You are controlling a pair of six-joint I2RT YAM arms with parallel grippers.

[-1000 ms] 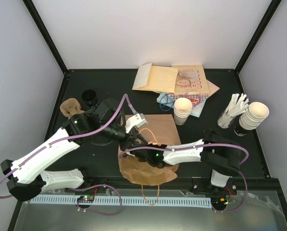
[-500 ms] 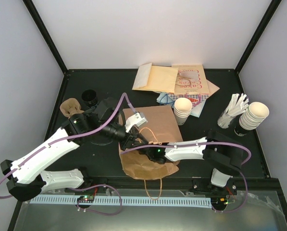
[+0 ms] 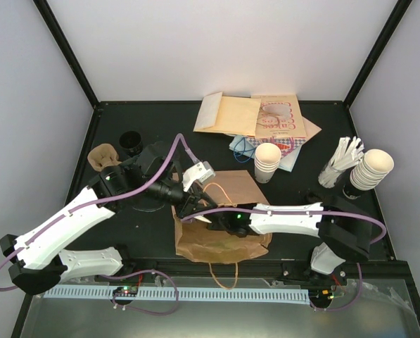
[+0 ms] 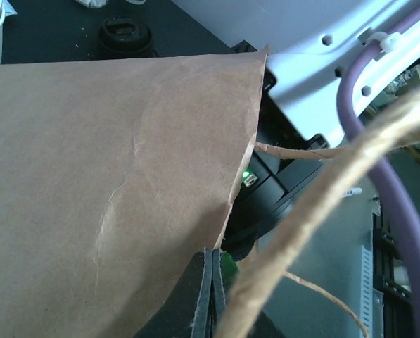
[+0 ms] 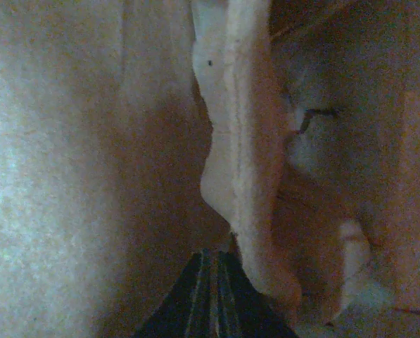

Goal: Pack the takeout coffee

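Your overhead view is bright, even and sharp, with soft shadows on the dark table (image 3: 294, 179). Your left wrist view shows the bag (image 4: 90, 176) crisply, but the near twine (image 4: 301, 225) blurs. Your right wrist view is dim, brownish, grainy and out of focus.

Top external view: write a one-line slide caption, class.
Left fingers pinch the brown paper bag's edge while the right arm reaches inside.
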